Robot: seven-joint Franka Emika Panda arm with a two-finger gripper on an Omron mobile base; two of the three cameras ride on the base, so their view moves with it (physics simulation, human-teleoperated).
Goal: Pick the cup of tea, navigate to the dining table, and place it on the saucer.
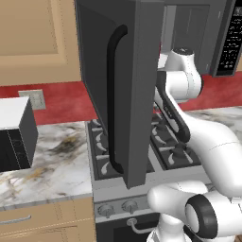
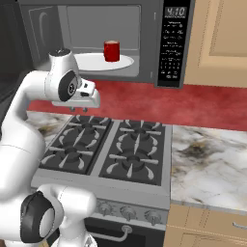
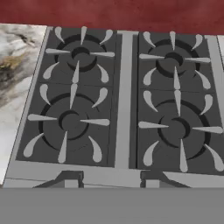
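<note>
Nearest: stove knobs [image 2: 126, 211] along the front edge, oven handle [image 2: 112, 236] below. Four-burner cooktop [image 3: 122, 100] with dark grates; marble counter [image 2: 212, 164] on both sides, toaster [image 1: 16, 134] on the left stretch. Gripper [image 2: 89, 99] above the rear left burner, level with the red backsplash [image 2: 193, 103], nothing visibly held; jaws spread wide open. Beyond and higher: microwave [image 2: 166, 43] with door [image 1: 118, 85] swung open, clock reading 4:10 [image 2: 174, 11] above the keypad; other panel text too small to read. Inside, white turntable plate [image 2: 96, 61] carrying the cup [image 2: 111, 50], upright on its right part; contents not visible.
</note>
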